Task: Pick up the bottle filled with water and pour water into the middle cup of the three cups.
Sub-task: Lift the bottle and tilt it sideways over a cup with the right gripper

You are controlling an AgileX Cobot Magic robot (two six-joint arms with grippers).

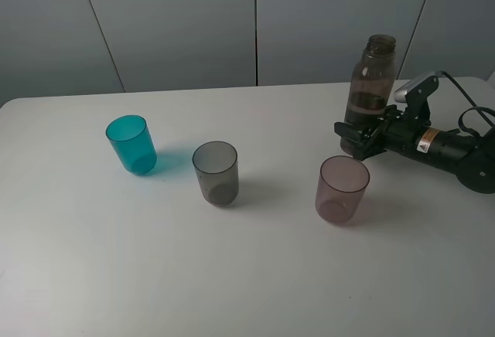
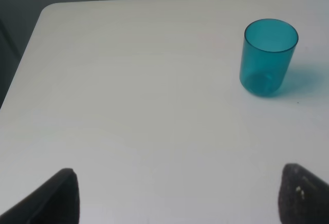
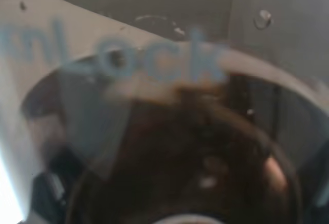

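Observation:
The bottle [image 1: 373,82], tall and smoky brown, stands upright at the right of the table, behind the pinkish-mauve cup [image 1: 342,189]. My right gripper [image 1: 363,137] is shut on the bottle's lower body, and the blurred bottle [image 3: 169,147] fills the right wrist view. The middle cup [image 1: 215,171], smoky grey, stands to the left of the bottle and nearer the front. The teal cup [image 1: 131,144] is furthest left, and the teal cup [image 2: 268,57] also shows in the left wrist view. My left gripper [image 2: 180,198] is open with nothing between its fingers [image 2: 56,198], well short of that cup.
The white table [image 1: 247,275] carries only the three cups and the bottle. The right arm lies low across the table's right edge. A grey panelled wall stands behind the table. The left arm is outside the exterior view.

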